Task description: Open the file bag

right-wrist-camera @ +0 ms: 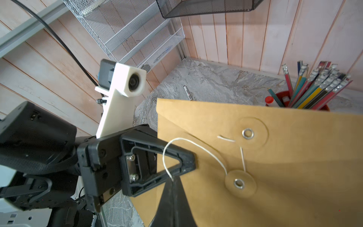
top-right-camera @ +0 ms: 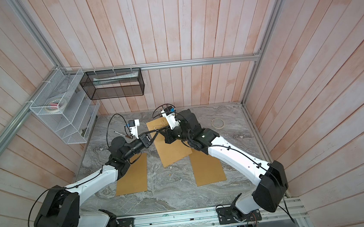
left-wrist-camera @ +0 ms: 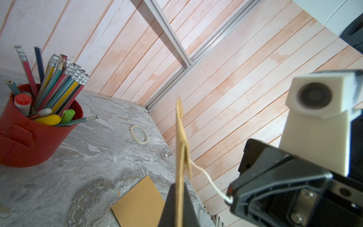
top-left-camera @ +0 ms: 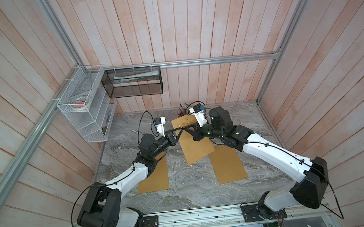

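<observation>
Marble tabletop [top-left-camera: 184, 197]; my left gripper [right-wrist-camera: 191, 163] clamps the file bag [right-wrist-camera: 275, 157] by its edge, my right gripper [left-wrist-camera: 231, 196] pinches the string [right-wrist-camera: 196, 144]: best drawn off steadily, no jerking.

Looks like a robotics lab cell got up as an office desk. Boxed in with pale plank walls [top-left-camera: 190, 16] on an aluminium frame [top-left-camera: 194, 62]. Stocked like an office: red pen pot [left-wrist-camera: 29, 141] crammed with pencils, tape roll [left-wrist-camera: 139, 134] and file bag [right-wrist-camera: 275, 167] near the pot, white wire rack [top-left-camera: 81, 109] and black mesh basket [top-left-camera: 133, 84] hung higher than the pot. Fitted, at the marble-look tabletop [top-left-camera: 183, 194] edge farthest from the pot, with a metal rail [top-left-camera: 196, 216] bearing robot arms [top-left-camera: 126, 179].
</observation>
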You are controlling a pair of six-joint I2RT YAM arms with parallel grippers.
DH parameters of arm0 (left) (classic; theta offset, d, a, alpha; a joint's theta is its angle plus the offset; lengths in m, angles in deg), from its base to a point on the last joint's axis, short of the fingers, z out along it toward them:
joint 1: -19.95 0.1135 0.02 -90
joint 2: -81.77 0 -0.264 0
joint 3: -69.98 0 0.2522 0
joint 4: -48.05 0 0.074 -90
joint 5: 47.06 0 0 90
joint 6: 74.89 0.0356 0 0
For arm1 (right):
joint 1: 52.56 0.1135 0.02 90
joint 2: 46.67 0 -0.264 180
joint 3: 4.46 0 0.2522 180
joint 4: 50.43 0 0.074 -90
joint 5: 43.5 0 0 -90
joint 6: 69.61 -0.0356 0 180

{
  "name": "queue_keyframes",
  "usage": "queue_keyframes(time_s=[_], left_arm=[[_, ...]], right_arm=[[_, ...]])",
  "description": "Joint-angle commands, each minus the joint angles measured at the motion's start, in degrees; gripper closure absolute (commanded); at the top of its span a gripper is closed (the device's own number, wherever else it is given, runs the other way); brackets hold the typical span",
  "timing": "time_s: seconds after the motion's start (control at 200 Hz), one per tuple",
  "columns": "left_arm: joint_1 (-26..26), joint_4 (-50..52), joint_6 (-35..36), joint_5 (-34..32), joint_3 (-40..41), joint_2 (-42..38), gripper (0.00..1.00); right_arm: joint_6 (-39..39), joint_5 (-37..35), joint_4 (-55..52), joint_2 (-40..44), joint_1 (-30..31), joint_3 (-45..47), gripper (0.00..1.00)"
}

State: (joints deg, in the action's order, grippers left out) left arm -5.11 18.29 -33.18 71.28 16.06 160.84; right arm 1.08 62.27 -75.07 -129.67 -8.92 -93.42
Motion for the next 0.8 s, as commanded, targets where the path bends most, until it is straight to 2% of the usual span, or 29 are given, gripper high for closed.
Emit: queue_keyframes(time_s=[0.0, 0.795], left_arm=[[0.5, -2.6, -0.6, -1.4, 0.2, -0.9, 1.0], [1.4, -0.9, 1.0, -2.1, -1.3, -2.5, 1.0]], right_arm=[[-1.4, 1.0, 1.0, 1.5, 0.6, 2.1, 1.0], [-2.9, -4.0, -3.3, 6.2, 0.6, 11.2, 1.0]])
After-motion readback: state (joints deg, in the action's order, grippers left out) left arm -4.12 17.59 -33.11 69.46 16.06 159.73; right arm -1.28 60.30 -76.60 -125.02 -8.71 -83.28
